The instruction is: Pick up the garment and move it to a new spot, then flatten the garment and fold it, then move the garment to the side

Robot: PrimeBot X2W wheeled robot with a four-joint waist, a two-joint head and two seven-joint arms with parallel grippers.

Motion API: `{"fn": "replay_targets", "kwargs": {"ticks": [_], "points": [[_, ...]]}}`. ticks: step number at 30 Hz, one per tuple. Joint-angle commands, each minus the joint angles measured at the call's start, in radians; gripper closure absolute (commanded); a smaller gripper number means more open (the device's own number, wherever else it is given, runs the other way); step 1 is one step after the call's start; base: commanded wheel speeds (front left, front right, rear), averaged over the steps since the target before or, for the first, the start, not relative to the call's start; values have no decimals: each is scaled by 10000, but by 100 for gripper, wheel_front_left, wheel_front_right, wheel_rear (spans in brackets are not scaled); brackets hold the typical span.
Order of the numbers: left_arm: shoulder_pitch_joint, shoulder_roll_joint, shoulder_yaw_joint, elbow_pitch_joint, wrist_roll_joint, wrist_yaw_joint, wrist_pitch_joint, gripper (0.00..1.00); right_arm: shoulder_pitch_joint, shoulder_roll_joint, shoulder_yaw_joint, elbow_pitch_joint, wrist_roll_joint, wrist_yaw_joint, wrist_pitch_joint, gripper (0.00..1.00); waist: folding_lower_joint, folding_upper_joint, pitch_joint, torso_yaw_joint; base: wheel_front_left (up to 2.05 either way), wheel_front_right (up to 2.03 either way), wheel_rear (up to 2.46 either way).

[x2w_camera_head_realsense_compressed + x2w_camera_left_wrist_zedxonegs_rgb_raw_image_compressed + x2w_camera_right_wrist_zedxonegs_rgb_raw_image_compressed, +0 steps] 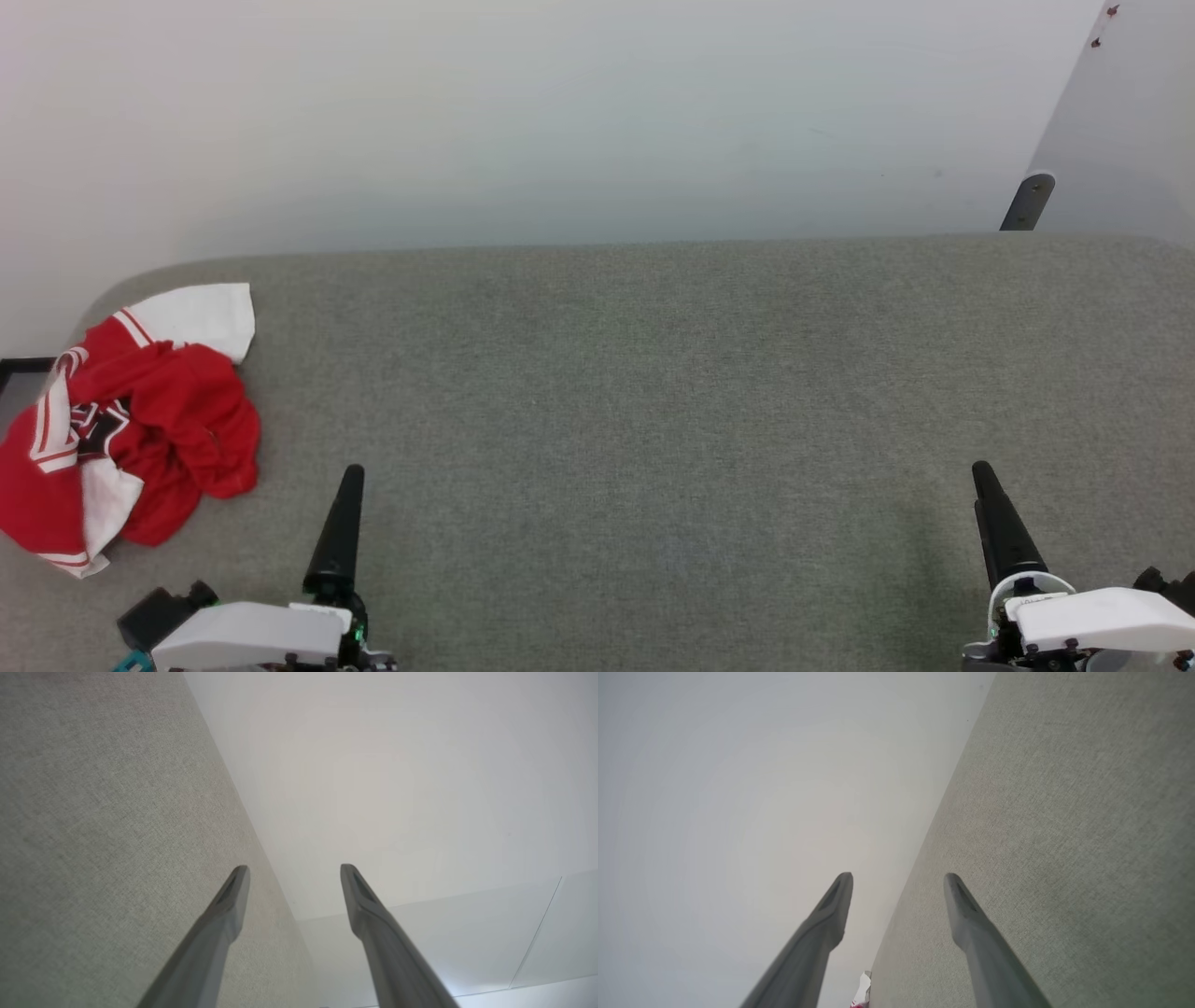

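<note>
The garment (140,429) is a red jersey with white sleeves and striped trim. It lies crumpled at the left end of the grey fabric table (653,373), partly over the left edge. A small bit of the garment (862,993) also peeks in at the bottom of the right wrist view. My left gripper (350,481) hovers near the front edge, just right of the garment and apart from it. Its fingers (233,896) stand open with nothing between them. My right gripper (982,474) is far off at the lower right, and its fingers (836,905) are open and empty too.
A white wall (560,121) rises right behind the table's far edge. A dark bracket (1027,201) under a pale panel stands at the back right corner. A dark-framed object (19,369) shows at the left edge beside the garment.
</note>
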Motion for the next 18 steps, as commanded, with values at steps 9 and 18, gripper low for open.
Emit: {"fn": "replay_targets", "kwargs": {"ticks": [9, 18], "points": [[-58, 416, -335, -302, 1704, 212, -404, 0, -330, -12, -1, -133, -2178, 5, -226, 0, 0, -1, -41, 6, 0, 0, 0], [-34, 522, -514, -398, 3179, 341, -664, 0, -324, 7, -25, -276, -4197, 6, -331, 0, 0, -1, -76, 21, 0, 0, 0]]}}
